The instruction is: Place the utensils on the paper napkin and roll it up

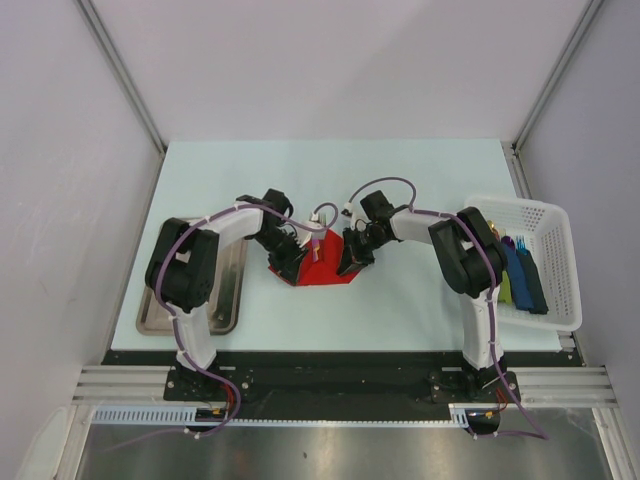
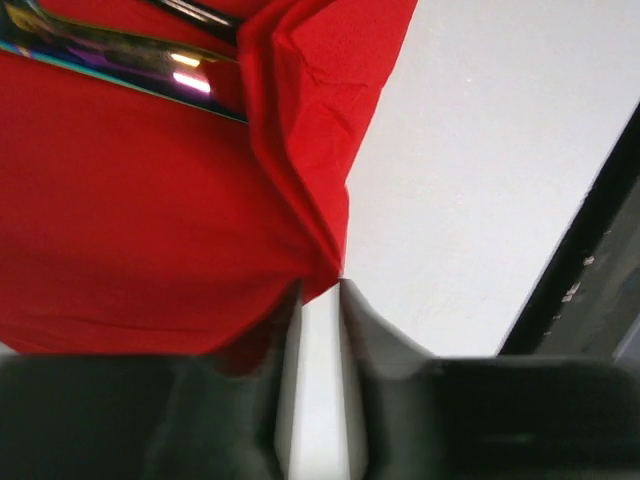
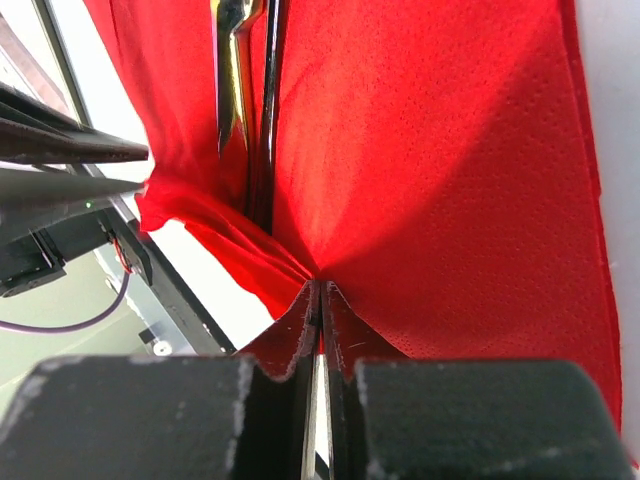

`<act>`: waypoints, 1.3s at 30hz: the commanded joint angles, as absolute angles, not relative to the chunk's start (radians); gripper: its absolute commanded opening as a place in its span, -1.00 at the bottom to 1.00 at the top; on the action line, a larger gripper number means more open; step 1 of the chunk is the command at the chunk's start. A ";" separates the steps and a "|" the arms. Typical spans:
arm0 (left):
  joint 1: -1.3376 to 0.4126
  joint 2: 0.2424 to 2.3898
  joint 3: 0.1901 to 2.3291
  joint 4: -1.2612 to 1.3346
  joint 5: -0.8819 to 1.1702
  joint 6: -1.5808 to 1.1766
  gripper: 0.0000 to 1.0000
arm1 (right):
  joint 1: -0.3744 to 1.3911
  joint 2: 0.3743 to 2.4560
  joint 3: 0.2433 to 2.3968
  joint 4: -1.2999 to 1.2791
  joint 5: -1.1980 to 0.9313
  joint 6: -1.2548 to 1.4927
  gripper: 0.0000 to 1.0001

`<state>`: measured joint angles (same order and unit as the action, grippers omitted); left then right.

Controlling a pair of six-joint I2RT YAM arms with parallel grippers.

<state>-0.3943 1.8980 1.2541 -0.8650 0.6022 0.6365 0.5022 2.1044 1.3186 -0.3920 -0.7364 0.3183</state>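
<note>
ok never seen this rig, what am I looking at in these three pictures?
Two robot arms are bolted at the near edge of a table. The overhead view looks down from above and behind them. The other two pictures come from a camera on each wrist, looking along that arm's own fingers. On the table lies the paper napkin, red, with the utensils on it, dark and shiny. The right tool is shut on one napkin edge. The left tool is slightly open at the opposite corner. A metal tray sits at the left, and a white basket holding blue bundles at the right.
</note>
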 commanded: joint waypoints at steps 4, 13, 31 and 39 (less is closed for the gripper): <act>-0.396 1.842 1.217 -0.867 0.611 0.733 -0.17 | 0.509 2.148 1.345 -0.377 -0.615 0.284 -0.89; -0.399 1.858 1.203 -0.793 0.598 0.726 -0.24 | 0.511 2.158 1.358 -0.385 -0.614 0.281 -0.89; -0.400 1.832 1.200 -0.851 0.604 0.807 -0.92 | 0.500 2.177 1.362 -0.414 -0.583 0.253 -0.92; -0.403 1.724 1.088 -0.729 0.608 0.851 -0.06 | 0.497 2.178 1.367 -0.419 -0.587 0.247 -0.91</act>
<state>-0.3969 1.7905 1.1191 -0.8043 0.5827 0.7986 0.5026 2.1277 1.3628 -0.4294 -0.7261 0.3031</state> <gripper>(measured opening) 0.454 0.046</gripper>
